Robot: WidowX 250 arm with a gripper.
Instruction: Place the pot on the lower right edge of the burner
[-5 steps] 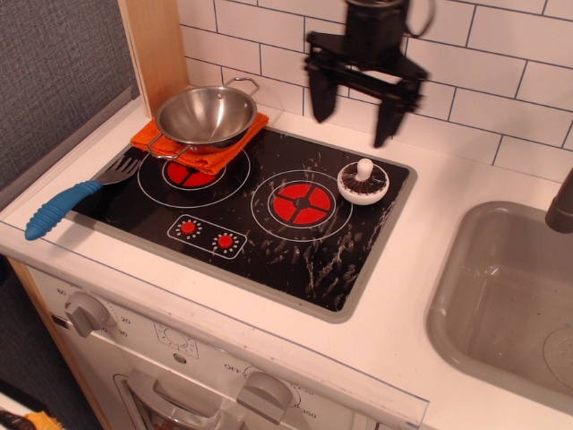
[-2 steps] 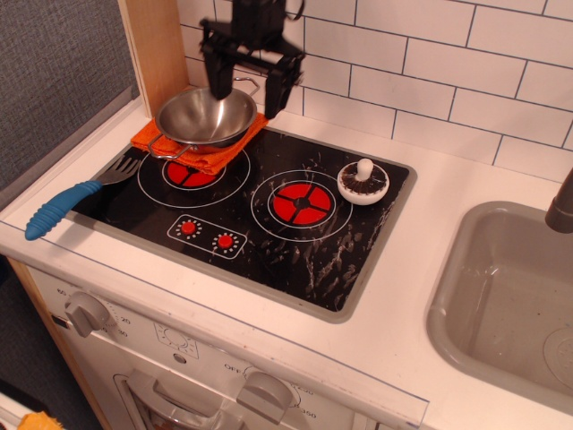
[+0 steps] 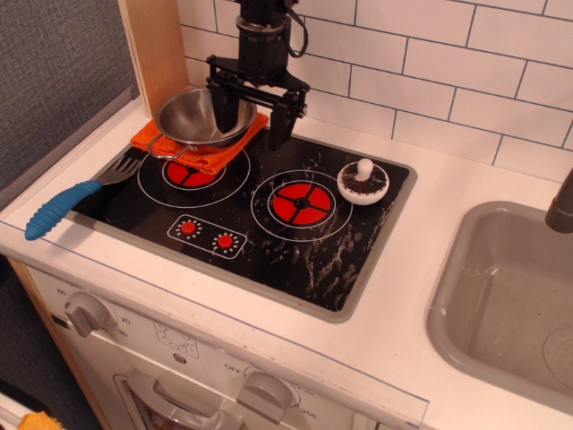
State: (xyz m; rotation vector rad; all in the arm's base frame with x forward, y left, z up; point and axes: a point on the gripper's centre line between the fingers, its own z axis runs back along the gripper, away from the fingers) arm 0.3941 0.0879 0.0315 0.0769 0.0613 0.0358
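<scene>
- The pot (image 3: 202,117) sits upright at the far left corner of the burner (image 3: 295,260), resting on an orange cloth (image 3: 204,152) that overlaps the left ring. It has 2 thin wire handles, 1 at its near-left side.
- The gripper (image 3: 252,123) hangs spread wide over the pot's right rim: 1 finger dips inside the bowl and the other stands outside it, to the right, so the rim lies between them. Nothing is gripped yet; whether a finger touches the metal I cannot tell.
- The step in hand looks like the grasp itself, so the task is at an early stage.
- The next move calls for closing on the rim, lifting clear of the cloth, then carrying the pot toward the near right edge of the burner.
- That path passes near the white toy mushroom on the right ring's far side, so some clearance is wise.
- A blue-handled fork (image 3: 76,196) lies at the burner's left edge, well apart from the target.
</scene>
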